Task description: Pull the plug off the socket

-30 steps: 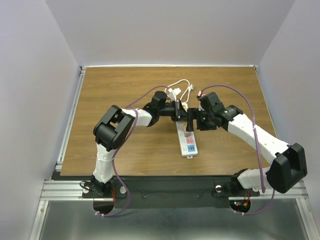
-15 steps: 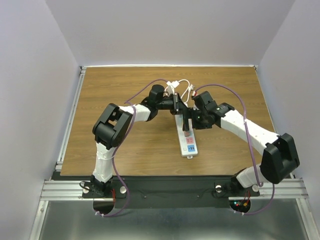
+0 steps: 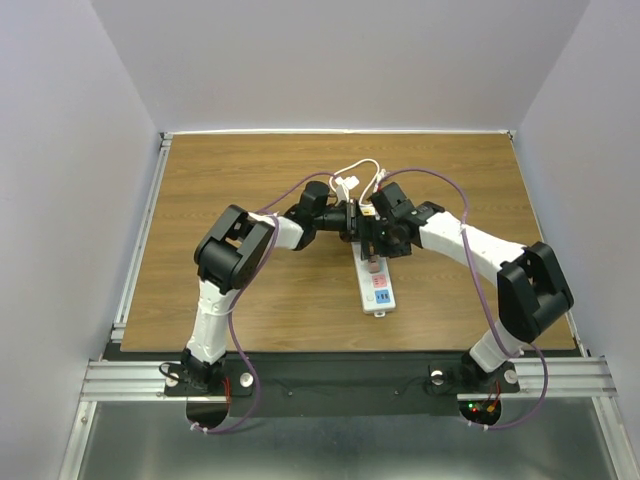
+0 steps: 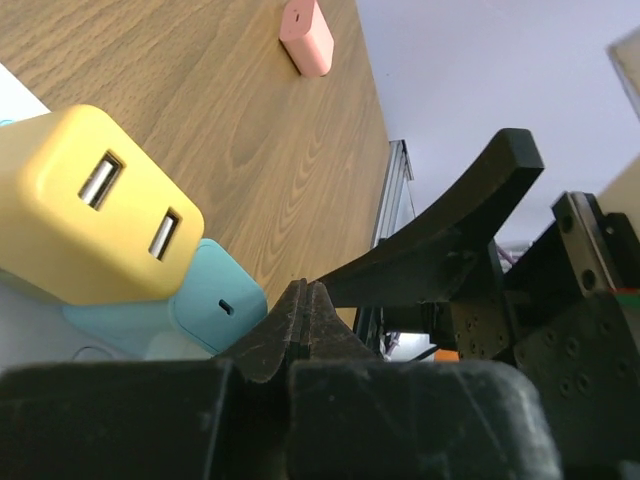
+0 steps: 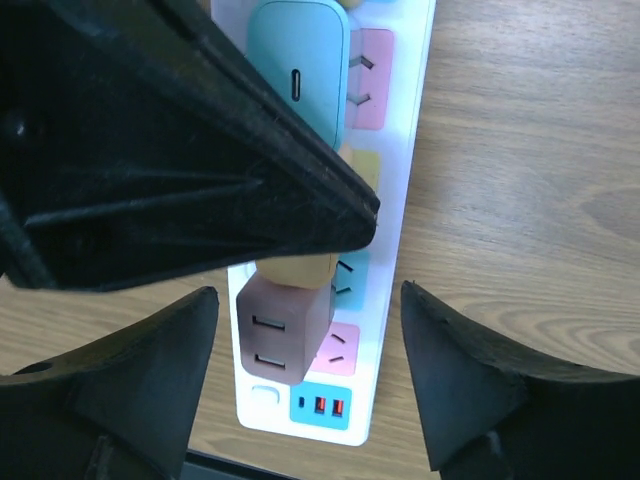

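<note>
No legible text, no numbers — socket (image 5: 396, 215) perhaps too blurred

A yellow plug (image 4: 95, 205) (two USB ports) sits against a teal plug (image 4: 210, 300).

Brown wooden table (image 3: 220, 190), white socket (image 3: 380, 290) lying flat on it, white cord (image 3: 358, 163) looped behind

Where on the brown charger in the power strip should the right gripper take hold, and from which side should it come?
Probably from straight above, closing on the two flat walls of the brown charger that face across the socket. It stands upright as a block, a yellow charger crowds one end, and the open right gripper straddles it.
</note>
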`<state>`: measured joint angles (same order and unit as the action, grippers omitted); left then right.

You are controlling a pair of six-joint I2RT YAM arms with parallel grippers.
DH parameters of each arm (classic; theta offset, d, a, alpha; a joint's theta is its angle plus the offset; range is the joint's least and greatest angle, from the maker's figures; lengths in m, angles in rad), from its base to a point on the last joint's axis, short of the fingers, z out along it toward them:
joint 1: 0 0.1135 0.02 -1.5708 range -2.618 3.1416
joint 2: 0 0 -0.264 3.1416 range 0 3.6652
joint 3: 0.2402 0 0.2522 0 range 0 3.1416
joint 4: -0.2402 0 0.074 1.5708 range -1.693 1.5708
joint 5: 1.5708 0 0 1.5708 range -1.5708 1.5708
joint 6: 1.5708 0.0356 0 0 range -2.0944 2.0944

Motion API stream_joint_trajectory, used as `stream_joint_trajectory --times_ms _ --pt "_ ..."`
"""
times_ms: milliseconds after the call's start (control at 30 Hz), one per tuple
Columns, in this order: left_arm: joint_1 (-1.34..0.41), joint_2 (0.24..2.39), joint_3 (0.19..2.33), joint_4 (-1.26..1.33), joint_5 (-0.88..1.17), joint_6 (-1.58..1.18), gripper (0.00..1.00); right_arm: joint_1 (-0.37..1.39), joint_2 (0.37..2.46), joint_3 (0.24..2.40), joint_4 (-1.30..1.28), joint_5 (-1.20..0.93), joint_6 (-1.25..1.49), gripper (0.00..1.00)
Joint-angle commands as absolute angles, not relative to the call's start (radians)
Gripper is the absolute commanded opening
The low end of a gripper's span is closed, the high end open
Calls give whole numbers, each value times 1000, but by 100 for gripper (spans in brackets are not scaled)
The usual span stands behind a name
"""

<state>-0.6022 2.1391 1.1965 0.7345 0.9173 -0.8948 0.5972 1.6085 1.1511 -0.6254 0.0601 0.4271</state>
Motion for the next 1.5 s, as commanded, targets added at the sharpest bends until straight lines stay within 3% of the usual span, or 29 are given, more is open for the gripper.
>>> stream_joint_trajectory --times_ms 0,200,267,300,400,867,1033,1133,1167,1300,1467 --pt "-600 2187 1147 732 922 -851 0 612 1615 1160 -594 91 469 71" --pt "-600 2209 1123 741 920 -842 0 643 1640 1166 -577 104 497 44" --pt "-598 2206 1117 741 917 -842 0 650 1640 1181 -580 92 495 28" --pt "-598 2203 1114 741 916 -842 0 650 1635 1186 -581 89 494 15" --pt "-598 2194 1106 741 908 -842 0 652 1621 1189 -606 90 494 0" --pt "-597 2218 1052 741 864 -821 0 650 1390 1307 -851 189 591 0" --pt "-597 2204 1046 739 859 -822 0 644 1277 1276 -1000 329 614 0" --pt "-597 2200 1051 741 858 -825 0 553 1211 1218 -1041 431 630 0" --pt "-597 2198 1052 739 859 -828 0 446 1213 1197 -1039 428 620 0" --pt "-597 2171 1052 741 858 -830 0 248 1313 1125 -991 485 600 1" --pt "-597 2128 1069 704 851 -821 0 186 1469 1129 -917 529 646 1"
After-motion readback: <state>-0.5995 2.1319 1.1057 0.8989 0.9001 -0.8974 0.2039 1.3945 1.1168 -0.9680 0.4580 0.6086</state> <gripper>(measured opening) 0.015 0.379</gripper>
